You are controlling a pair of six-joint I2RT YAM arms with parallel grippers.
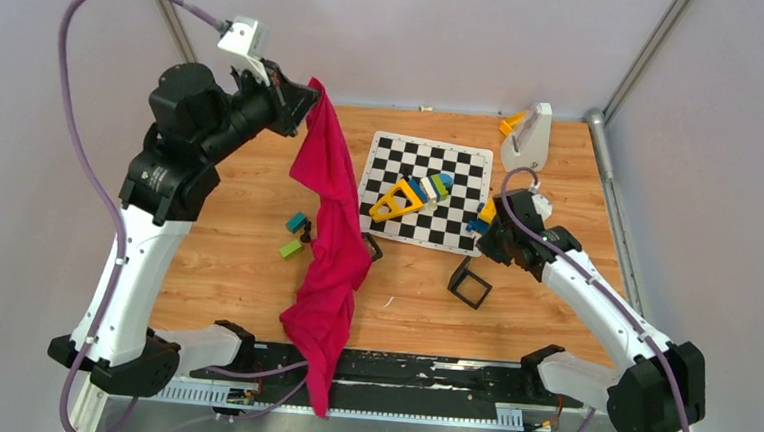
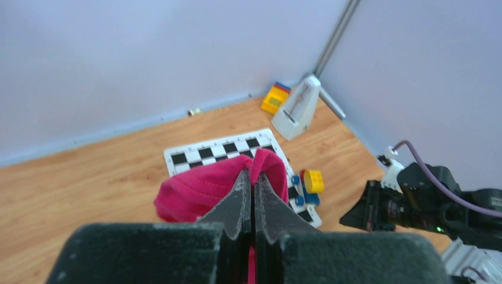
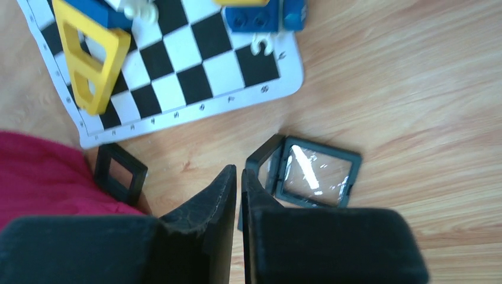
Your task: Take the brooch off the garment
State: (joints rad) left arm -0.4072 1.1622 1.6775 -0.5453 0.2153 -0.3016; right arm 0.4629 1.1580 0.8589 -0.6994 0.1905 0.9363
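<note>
Left tool [image 2: 253,177] clamped on garment [image 1: 332,233] top edge; cloth hangs limp below it to the desk [image 1: 235,257]. Right tool [image 3: 238,173] jaws nearly together, nothing seen between. Brooch not visible. Judged small, light, slippery: pinch its rim.

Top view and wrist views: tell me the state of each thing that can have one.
left fingers, shut on the garment.
right fingers, nearly together, nothing visible between them.
garment, lifted, hanging from the left fingers, lower end draped over the near edge of the table.
brooch, not visible in any view.
</note>
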